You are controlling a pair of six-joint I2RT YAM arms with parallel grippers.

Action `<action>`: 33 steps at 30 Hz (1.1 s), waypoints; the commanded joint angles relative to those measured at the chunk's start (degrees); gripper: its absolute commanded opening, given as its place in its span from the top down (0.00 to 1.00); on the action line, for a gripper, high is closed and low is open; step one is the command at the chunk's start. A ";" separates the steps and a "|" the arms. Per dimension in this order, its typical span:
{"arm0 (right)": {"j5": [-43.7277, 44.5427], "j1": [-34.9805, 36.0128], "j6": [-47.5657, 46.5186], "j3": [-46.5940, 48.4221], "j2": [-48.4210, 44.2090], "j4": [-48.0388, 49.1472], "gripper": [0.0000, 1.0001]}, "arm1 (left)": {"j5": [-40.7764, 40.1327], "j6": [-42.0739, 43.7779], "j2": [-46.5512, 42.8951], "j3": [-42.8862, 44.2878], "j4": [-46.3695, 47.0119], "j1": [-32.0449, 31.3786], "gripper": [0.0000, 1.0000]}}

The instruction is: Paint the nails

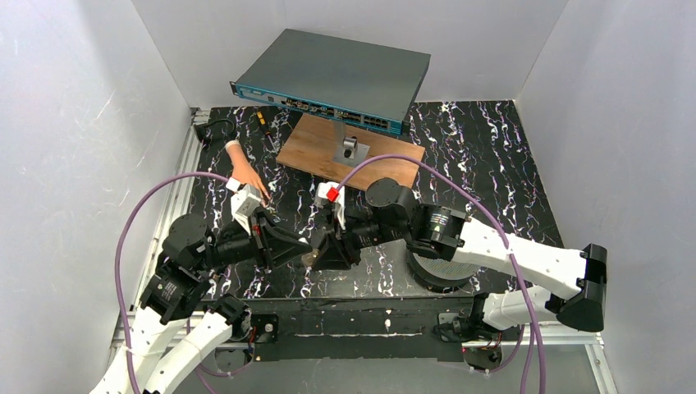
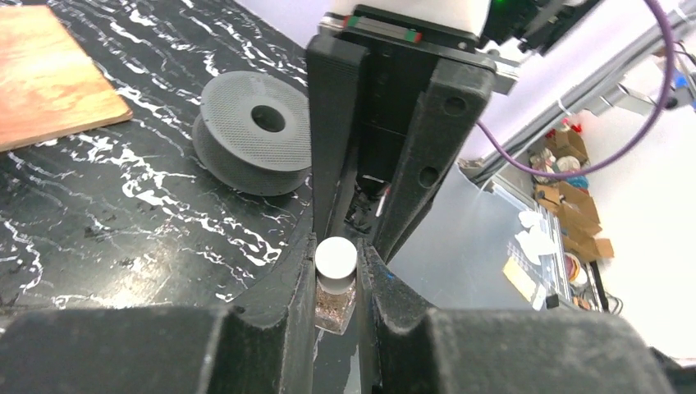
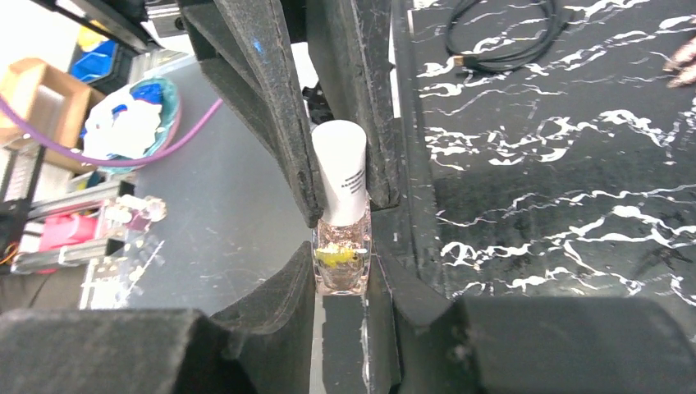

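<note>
The left end effector (image 2: 336, 275) and the right end effector (image 3: 343, 279) both squeeze the bottle (image 3: 341, 256). Its cap (image 3: 340, 164) is on, so I think no painting has begun. The nails (image 1: 263, 195) sit on the toy hand (image 1: 244, 174), at ten o'clock on the table (image 1: 492, 164).

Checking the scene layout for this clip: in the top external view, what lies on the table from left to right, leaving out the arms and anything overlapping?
Mannequin hand → wooden board → grey spool.

Left gripper (image 2: 336, 283), right gripper (image 3: 343, 279) tip to tip, bottle (image 3: 341, 246) filling gap between. Mannequin hand (image 1: 244, 174) just beyond left gripper. Wooden board (image 1: 312, 149) ahead of both. Spool (image 2: 230, 156) under right arm. Bare tabletop (image 1: 509, 172) farther right.
</note>
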 commanded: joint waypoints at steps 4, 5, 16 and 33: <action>-11.53 0.25 2.48 1.63 -2.48 13.84 0.99 | 14.61 1.31 -0.26 -0.81 3.69 -0.07 1.00; -12.41 0.20 2.48 1.40 -2.68 14.39 0.99 | 15.68 1.42 -0.24 -0.70 3.92 -0.07 1.00; -20.72 0.23 2.07 1.09 -2.78 17.78 0.99 | 21.48 1.31 -1.04 -2.52 7.44 -0.07 1.00; -14.45 0.60 -1.56 -1.66 -3.84 6.06 0.99 | 5.09 5.22 -3.56 8.01 -7.25 -0.07 0.02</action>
